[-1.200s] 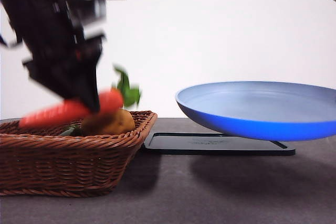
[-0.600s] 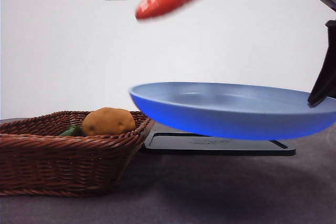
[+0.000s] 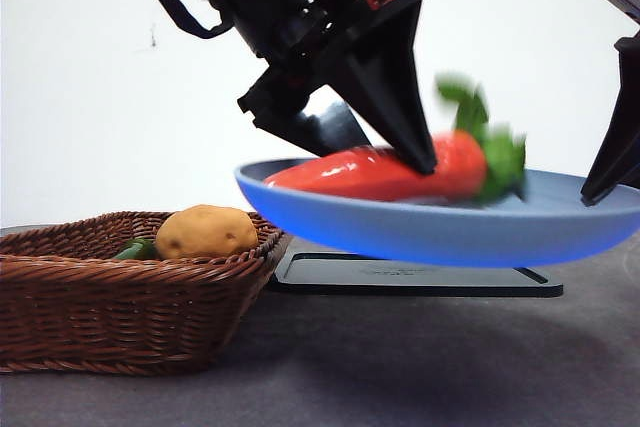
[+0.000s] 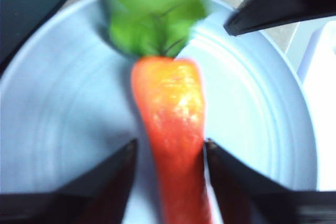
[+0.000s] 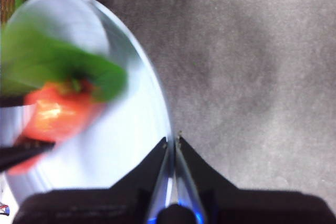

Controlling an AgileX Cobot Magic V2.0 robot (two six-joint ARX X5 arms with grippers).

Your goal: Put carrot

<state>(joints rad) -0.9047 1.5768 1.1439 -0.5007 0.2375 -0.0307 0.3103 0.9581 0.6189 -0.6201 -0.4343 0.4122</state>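
The carrot (image 3: pixel 385 173) is motion-blurred in all 3 views, and its leaf tuft (image 3: pixel 482 137) reads only as a green smear; the narrow tip is cut off between the jaws in the left wrist view, and the left arm's bulk hides the far rim of the blue plate (image 3: pixel 330 227) in the front view. The left gripper (image 4: pixel 169 150) has 2 jaws set on either side of the carrot body, close against it, letting go of it at mid-length (contact on the right-hand jaw is blurred). The carrot lies low over the plate's inner surface, thick end to the right; whether it touches the plate cannot be told. The right gripper (image 5: pixel 171 145) has its jaws pinched on the plate's rim at the right edge, holding the plate raised above the black board (image 3: pixel 415 275). The wicker basket (image 3: pixel 120 307) stands at the left, its right rim just beside the plate's left edge, holding the potato (image 3: pixel 205 232) and a partly hidden green vegetable (image 3: pixel 132 249). Bare grey table (image 3: pixel 420 367) lies near the camera.
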